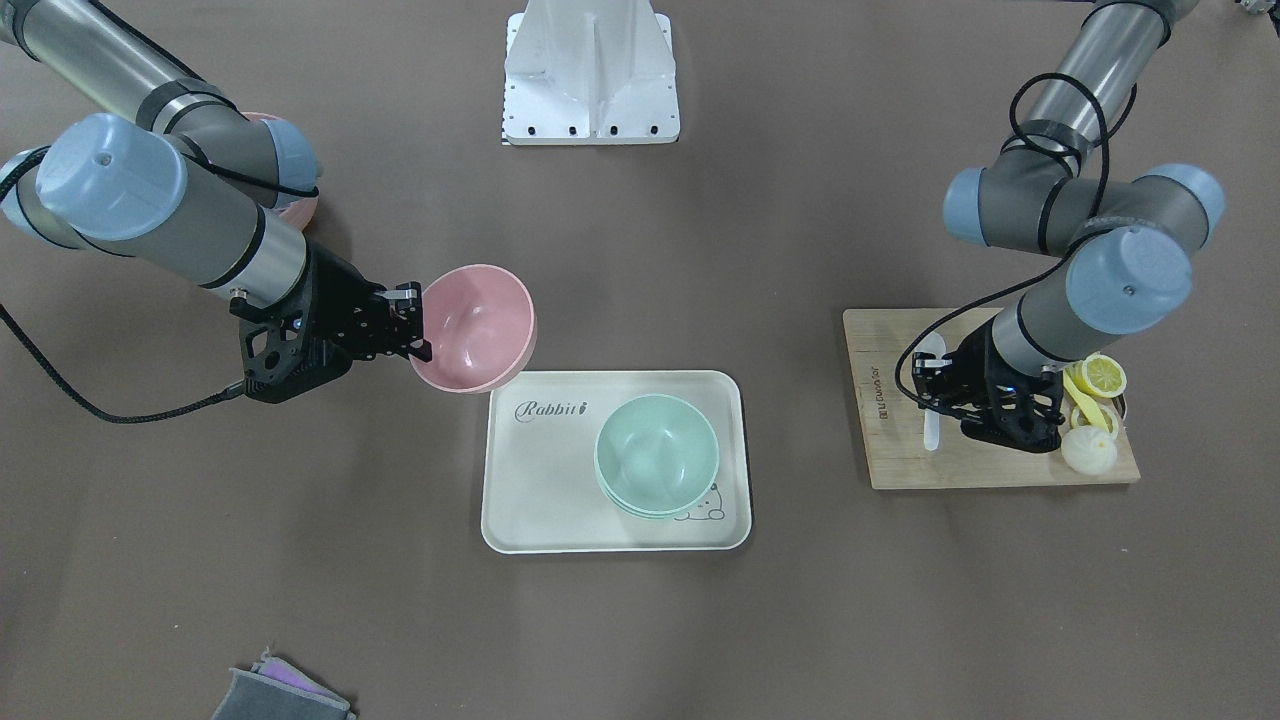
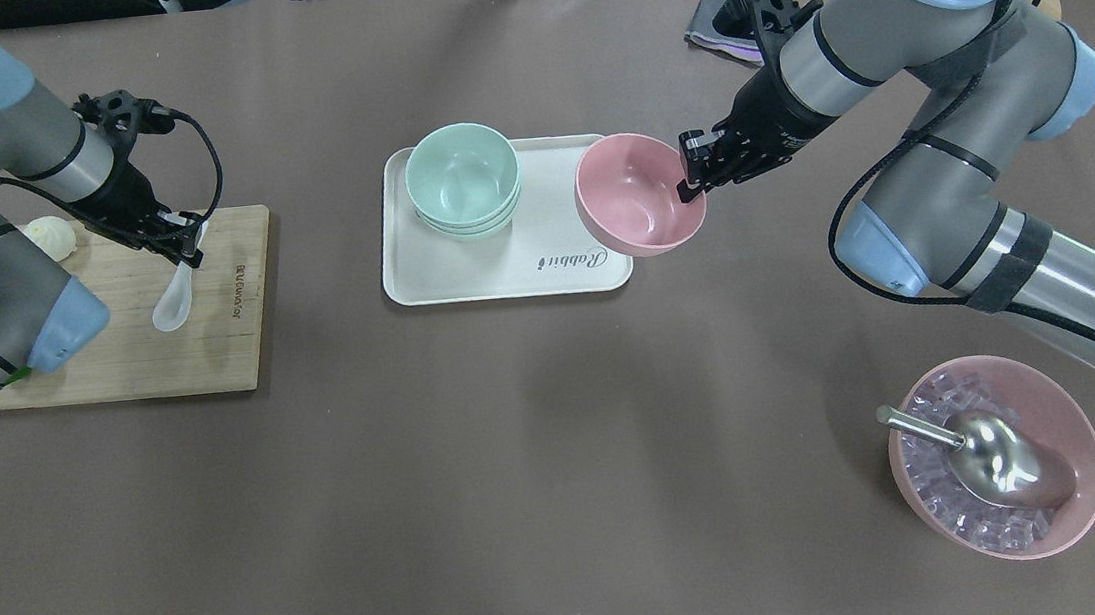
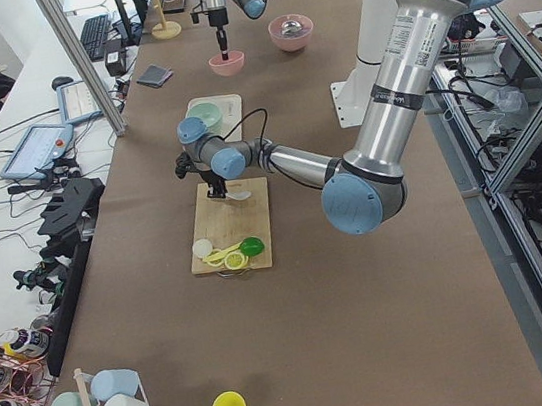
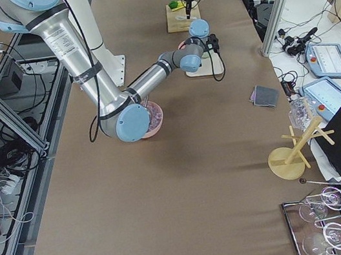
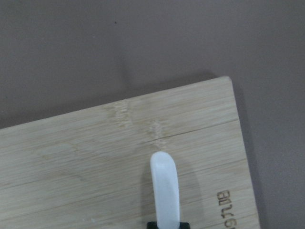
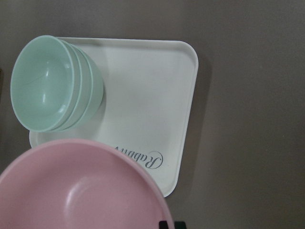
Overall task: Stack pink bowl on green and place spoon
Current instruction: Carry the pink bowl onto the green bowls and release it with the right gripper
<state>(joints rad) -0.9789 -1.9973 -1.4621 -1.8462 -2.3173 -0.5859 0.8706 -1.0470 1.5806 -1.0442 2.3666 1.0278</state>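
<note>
My right gripper (image 2: 690, 169) is shut on the rim of the empty pink bowl (image 2: 639, 193) and holds it in the air, tilted, over the right end of the white tray (image 2: 504, 273). The bowl also shows in the front view (image 1: 475, 325) and fills the bottom of the right wrist view (image 6: 81, 191). A stack of green bowls (image 2: 462, 177) stands upright on the tray's left part, apart from the pink bowl. My left gripper (image 2: 185, 244) is shut on the handle of the white spoon (image 2: 173, 301), low over the wooden cutting board (image 2: 130, 358). The spoon's handle end shows in the left wrist view (image 5: 165, 191).
A second pink bowl (image 2: 995, 470) with ice cubes and a metal scoop stands at the near right. A white bun (image 2: 48, 235) and lemon slices (image 1: 1100, 378) lie on the board's left end. A grey cloth (image 2: 716, 25) lies at the far right.
</note>
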